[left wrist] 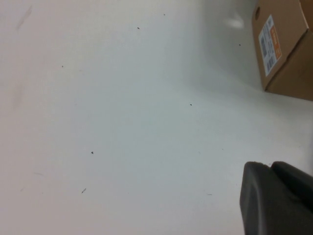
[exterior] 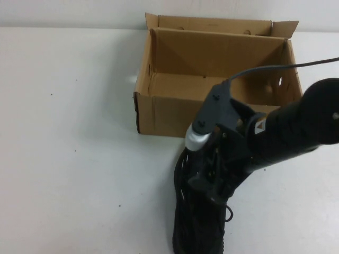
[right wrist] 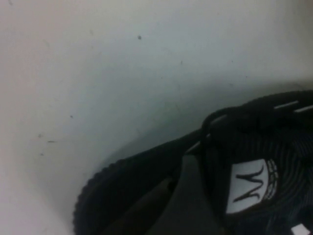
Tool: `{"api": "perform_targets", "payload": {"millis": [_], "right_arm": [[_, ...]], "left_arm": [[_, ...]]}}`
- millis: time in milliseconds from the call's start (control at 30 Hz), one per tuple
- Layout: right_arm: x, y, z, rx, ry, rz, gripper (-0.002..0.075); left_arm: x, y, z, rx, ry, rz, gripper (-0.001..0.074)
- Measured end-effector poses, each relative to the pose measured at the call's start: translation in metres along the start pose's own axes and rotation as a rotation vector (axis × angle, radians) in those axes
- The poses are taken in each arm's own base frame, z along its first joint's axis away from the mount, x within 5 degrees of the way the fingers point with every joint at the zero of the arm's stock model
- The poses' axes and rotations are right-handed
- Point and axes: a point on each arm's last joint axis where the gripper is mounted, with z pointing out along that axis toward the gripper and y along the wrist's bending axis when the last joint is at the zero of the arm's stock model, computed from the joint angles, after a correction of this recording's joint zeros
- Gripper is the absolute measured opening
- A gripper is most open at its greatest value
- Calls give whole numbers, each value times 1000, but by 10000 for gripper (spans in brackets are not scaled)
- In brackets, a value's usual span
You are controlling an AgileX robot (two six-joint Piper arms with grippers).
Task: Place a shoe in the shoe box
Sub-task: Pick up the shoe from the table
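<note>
right gripper (exterior: 212, 177) sits down on the black shoe (exterior: 198, 222) at the near right of the white table (exterior: 69, 159); its fingers are buried in the dark knit and i cannot tell whether they are clamped on it. the shoe lies just near of the shoe box (exterior: 212, 79), toe end towards the box, its white tongue label (right wrist: 252, 186) showing in the right wrist view. the shoe box stands open at the far centre, flaps up. left gripper (left wrist: 276, 198) shows only as a dark tip at a corner of its own wrist view over bare table, a labelled box corner beyond; whether it is wide or narrow i cannot tell
</note>
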Motion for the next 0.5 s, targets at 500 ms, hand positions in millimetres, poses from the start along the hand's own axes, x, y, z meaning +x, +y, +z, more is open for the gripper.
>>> {"api": "perform_targets", "payload": {"millis": [500], "right_arm": [[16, -24, 63, 35, 212, -102, 266]], "left_arm": [[0, 1, 0, -7, 3, 5, -2]]}}
